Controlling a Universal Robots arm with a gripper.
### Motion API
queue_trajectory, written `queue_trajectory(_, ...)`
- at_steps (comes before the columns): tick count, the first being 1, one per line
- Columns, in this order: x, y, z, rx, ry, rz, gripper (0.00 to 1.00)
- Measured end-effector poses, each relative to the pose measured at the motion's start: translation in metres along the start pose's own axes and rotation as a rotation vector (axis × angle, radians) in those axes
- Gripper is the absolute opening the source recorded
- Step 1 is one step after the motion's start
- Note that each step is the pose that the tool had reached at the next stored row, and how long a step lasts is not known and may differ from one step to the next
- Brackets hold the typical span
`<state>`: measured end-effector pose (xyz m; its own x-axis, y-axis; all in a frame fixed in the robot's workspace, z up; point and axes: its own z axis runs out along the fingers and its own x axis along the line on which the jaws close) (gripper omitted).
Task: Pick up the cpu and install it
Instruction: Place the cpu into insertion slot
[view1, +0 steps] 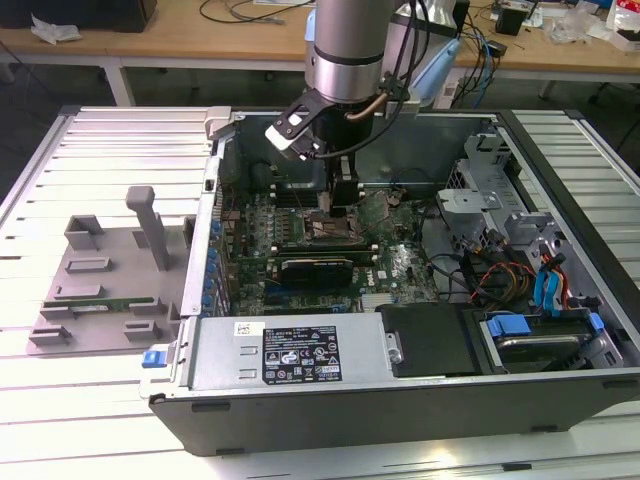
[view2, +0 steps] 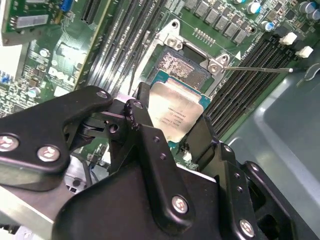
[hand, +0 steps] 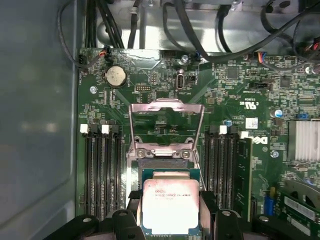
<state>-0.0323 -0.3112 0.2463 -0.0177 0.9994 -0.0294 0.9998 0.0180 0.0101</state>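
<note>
The cpu (hand: 170, 206) is a square chip with a silvery lid (view2: 176, 112) and a thin blue-green rim. My gripper (view2: 172, 119) is shut on it, one black finger (view2: 139, 107) on one edge and the other finger (view2: 202, 137) on the opposite edge. The chip hangs level and partly over the open socket (view2: 182, 62), whose contact field still shows beyond it. The socket's metal load plate (hand: 166, 107) stands swung open. In the exterior view my gripper (view1: 335, 200) is down inside the computer case, over the motherboard's socket (view1: 335, 228).
Rows of black memory slots (hand: 100, 170) flank the socket on both sides. A thin socket lever (view2: 257, 70) sticks out sideways. Cables (hand: 200, 30) hang by the board's edge. On the exterior view's left a grey fixture (view1: 100, 275) carries a green memory stick (view1: 95, 300).
</note>
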Motion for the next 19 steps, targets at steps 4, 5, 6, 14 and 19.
queue_trajectory(4,0.0008,-0.0001,0.0085,0.0001,-0.0091,-0.005,0.55)
queue_trajectory(5,0.0011,-0.0002,0.0113,0.0001,-0.013,-0.006,0.55)
queue_trajectory(6,0.0013,-0.0002,0.013,0.0002,-0.0186,-0.006,0.55)
queue_trajectory(14,0.003,-0.0029,0.0349,0.0001,-0.0244,-0.015,0.55)
queue_trajectory(19,0.0033,-0.004,0.0442,0.0,-0.0242,-0.015,0.55)
